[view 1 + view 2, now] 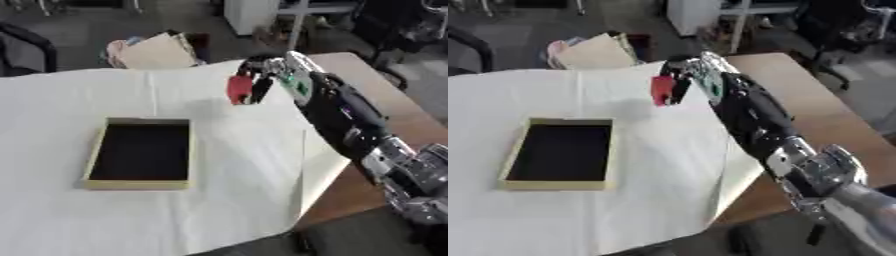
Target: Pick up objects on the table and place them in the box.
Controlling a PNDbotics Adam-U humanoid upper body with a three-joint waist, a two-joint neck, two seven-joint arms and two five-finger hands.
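My right hand reaches in from the lower right and hovers above the far part of the white cloth. Its fingers are curled round a small red object, which hangs clear of the cloth and casts a shadow beneath. The box, a shallow tan tray with a black inside, lies to the lower left of the hand with nothing visible in it. My left hand shows in neither view.
The cloth covers most of a brown wooden table, bare along its right side. Beyond the far edge stand a beige cardboard piece and a dark chair at left.
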